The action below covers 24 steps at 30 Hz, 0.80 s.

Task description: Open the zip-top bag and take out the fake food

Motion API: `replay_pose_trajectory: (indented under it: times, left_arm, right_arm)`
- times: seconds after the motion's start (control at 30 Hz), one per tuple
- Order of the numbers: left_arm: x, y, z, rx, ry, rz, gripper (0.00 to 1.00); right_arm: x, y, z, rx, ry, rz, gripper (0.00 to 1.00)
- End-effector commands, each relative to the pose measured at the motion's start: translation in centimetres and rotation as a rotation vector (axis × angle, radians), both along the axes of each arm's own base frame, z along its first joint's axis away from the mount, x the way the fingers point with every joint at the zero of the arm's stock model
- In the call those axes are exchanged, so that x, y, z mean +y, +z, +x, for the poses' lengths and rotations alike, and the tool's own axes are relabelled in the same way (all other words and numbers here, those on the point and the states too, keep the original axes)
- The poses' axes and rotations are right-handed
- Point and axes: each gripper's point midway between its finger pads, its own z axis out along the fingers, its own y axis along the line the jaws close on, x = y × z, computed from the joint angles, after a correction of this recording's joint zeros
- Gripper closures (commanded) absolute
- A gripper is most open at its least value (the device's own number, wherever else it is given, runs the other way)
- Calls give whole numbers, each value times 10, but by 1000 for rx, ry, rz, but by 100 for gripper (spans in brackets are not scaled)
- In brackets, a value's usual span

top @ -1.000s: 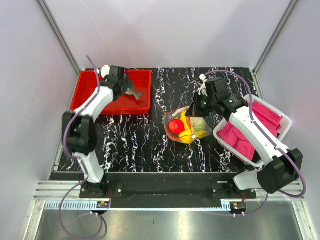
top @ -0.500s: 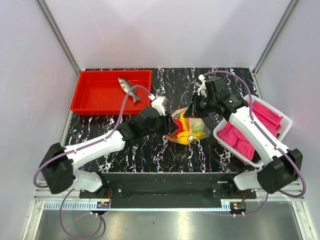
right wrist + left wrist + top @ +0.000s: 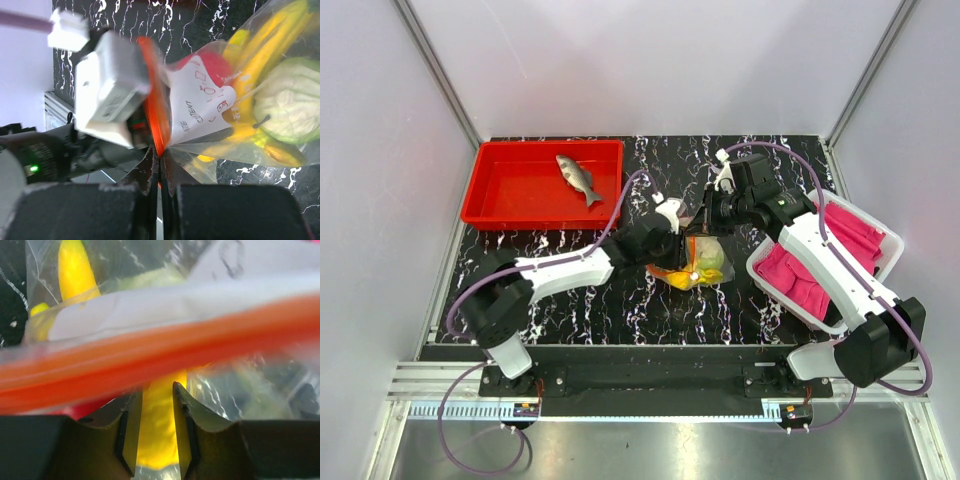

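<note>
The zip-top bag (image 3: 698,262) lies mid-table, clear plastic with an orange-red zip strip (image 3: 150,355). My right gripper (image 3: 159,161) is shut on that strip's edge, holding the mouth up (image 3: 710,216). My left gripper (image 3: 677,246) reaches into the mouth; in the left wrist view it (image 3: 156,405) is part open above a yellow banana bunch (image 3: 157,437). Through the plastic I see a red round fruit (image 3: 212,65), the banana bunch (image 3: 250,65) and a green piece (image 3: 290,107). A grey-silver fish (image 3: 575,178) lies in the red bin.
The red bin (image 3: 540,216) stands at the back left. A white bin (image 3: 754,266) holding pink cloth (image 3: 805,282) sits at the right under my right arm. Grey walls close in the table on three sides.
My left arm left the fish in the red bin, swung right to the bag, and its jaws narrowed above the banana bunch. The right gripper kept its hold on the zip strip.
</note>
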Motion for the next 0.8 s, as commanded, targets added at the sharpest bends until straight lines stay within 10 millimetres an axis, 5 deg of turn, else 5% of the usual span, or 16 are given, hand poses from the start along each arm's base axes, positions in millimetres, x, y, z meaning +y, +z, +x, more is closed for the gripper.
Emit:
replay_pose_trajectory:
  times: [0.0, 0.5, 0.77]
  left_arm:
    - [-33, 29, 21, -78, -43, -66, 67]
    - [-32, -20, 0, 1, -138, -1, 33]
    - [-13, -50, 0, 60, -56, 99, 42]
  right_arm:
    - [8, 38, 0, -87, 25, 94, 100]
    - [-2, 20, -12, -80, 23, 60, 100]
    - [-9, 15, -15, -91, 2, 39, 100]
